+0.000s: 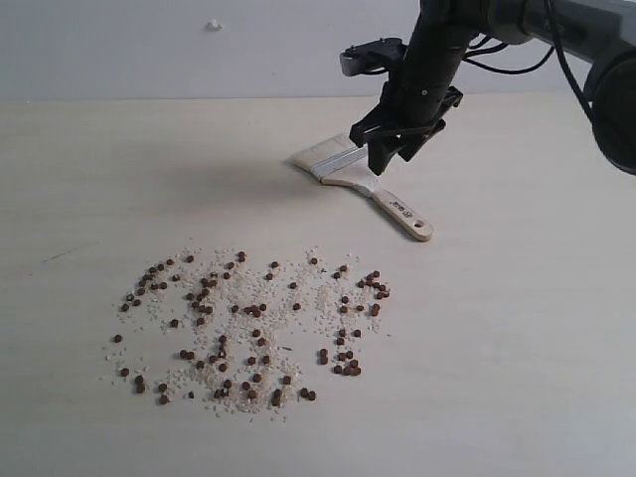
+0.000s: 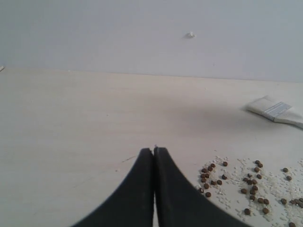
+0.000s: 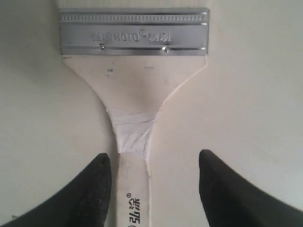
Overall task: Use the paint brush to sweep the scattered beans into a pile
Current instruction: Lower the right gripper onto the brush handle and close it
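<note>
The paint brush (image 1: pixel 343 167) lies flat on the pale table toward the back, bristles to the left and handle end toward the front right. My right gripper (image 1: pixel 394 159) hovers just over its handle, open. In the right wrist view the fingertips (image 3: pixel 102 163) stand wide on either side of the handle, not touching the paint brush (image 3: pixel 135 90). The beans (image 1: pixel 248 328), mixed with white grains, lie spread in a broad loose patch nearer the front; no pile shows. My left gripper (image 2: pixel 154 150) is shut and empty, raised well above the table, with the paint brush (image 2: pixel 277 111) far off.
The table's back edge meets a plain grey wall (image 1: pixel 149 50) that bears a small white speck (image 1: pixel 213 25). The right arm and its cables (image 1: pixel 517 50) come down from the upper right. Bare tabletop (image 1: pixel 537 348) stretches round the bean patch.
</note>
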Robot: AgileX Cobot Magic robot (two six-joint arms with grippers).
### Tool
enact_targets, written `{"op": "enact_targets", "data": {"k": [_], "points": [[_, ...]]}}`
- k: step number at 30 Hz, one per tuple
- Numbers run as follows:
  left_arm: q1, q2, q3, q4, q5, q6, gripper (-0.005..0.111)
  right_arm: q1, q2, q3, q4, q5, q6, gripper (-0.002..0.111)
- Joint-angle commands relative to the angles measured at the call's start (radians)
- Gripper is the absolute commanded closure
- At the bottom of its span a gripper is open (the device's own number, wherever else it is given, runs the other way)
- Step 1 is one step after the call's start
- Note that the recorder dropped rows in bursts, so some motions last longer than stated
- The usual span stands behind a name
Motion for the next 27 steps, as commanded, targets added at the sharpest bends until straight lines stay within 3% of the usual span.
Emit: {"op": "enact_targets", "data": {"k": [1, 27], "points": [[0.001, -0.007, 0.003, 0.005, -0.001, 0.005, 0.107, 0.058, 0.011, -0.009, -0.064, 0.004, 0.023, 0.055], [0.001, -0.007, 0.003, 0.005, -0.001, 0.005, 0.107, 0.059, -0.013, 0.031, -0.072, 0.004, 0.051, 0.058]]}}
